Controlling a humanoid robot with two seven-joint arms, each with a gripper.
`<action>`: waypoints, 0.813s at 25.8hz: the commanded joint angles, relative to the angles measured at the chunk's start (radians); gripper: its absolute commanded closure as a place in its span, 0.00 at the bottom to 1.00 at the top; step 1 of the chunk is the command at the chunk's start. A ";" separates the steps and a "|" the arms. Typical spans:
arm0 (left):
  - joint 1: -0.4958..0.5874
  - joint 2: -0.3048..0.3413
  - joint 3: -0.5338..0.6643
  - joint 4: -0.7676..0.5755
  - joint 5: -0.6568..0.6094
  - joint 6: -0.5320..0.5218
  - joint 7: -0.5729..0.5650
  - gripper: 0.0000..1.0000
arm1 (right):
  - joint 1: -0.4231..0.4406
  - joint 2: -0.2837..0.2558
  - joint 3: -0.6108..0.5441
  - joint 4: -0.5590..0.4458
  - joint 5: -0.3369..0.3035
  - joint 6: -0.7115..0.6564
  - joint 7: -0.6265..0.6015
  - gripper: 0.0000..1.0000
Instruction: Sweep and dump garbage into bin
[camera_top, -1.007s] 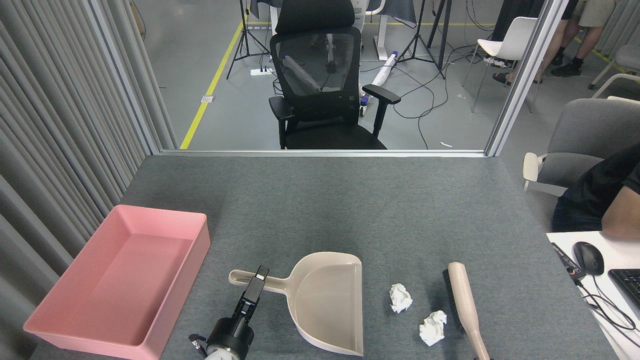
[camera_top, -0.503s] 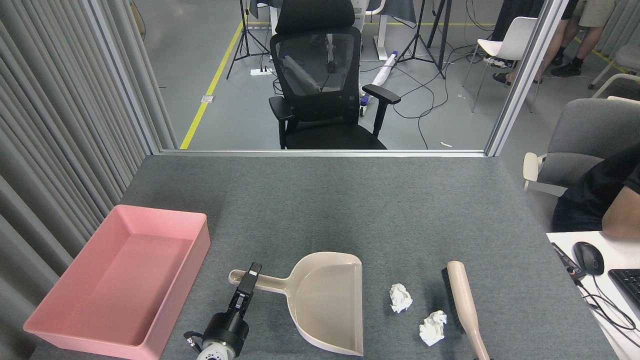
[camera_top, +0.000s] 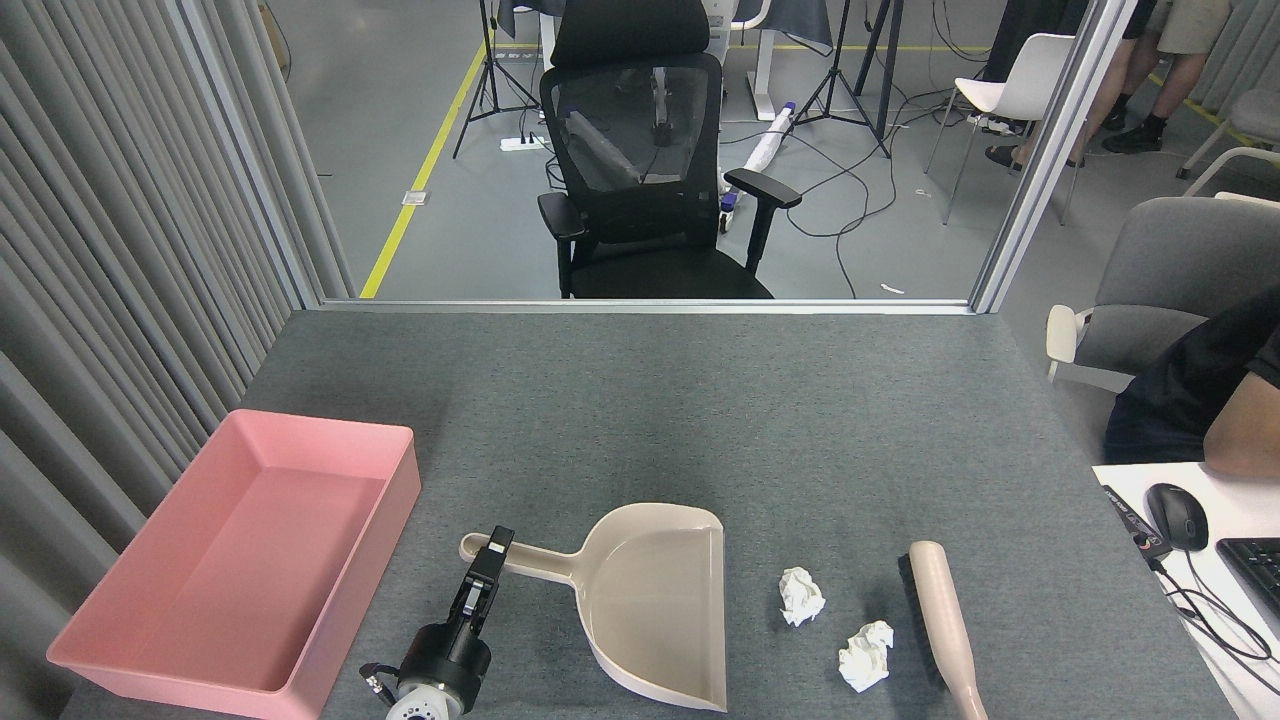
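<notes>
Two crumpled white balls of garbage lie on the grey table: one (camera_top: 801, 596) just right of the beige dustpan (camera_top: 650, 610), the other (camera_top: 866, 655) nearer me beside the brush (camera_top: 945, 625). The brush's beige handle runs out of view at the bottom edge. The pink bin (camera_top: 370, 540) stands at the left with nothing in it. My left gripper (camera_top: 492, 556) sits at the end of the dustpan's long handle; it is dark and seen end-on, so whether it grips the handle is unclear. My right gripper is out of view.
The grey felt table (camera_top: 700, 420) ends at a metal rail at the back. A black office chair (camera_top: 640, 170) stands behind it. A person's arm (camera_top: 1240, 430) rests on a white desk at the right, with a mouse (camera_top: 1176, 515) and a keyboard.
My left gripper has slid left along the dustpan's handle toward its end. The brush has shifted right and toward me. The dustpan and the garbage have stayed put.
</notes>
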 joint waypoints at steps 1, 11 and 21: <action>0.000 0.000 0.003 0.000 0.001 -0.001 -0.001 0.87 | 0.009 -0.002 -0.019 0.009 -0.001 0.025 -0.004 1.00; 0.000 0.000 0.028 -0.005 0.003 -0.024 -0.009 0.99 | 0.021 -0.003 0.079 0.029 -0.001 0.059 -0.003 1.00; 0.006 0.002 0.043 -0.006 0.026 -0.040 -0.052 1.00 | -0.010 0.009 0.328 0.029 -0.001 0.237 -0.003 1.00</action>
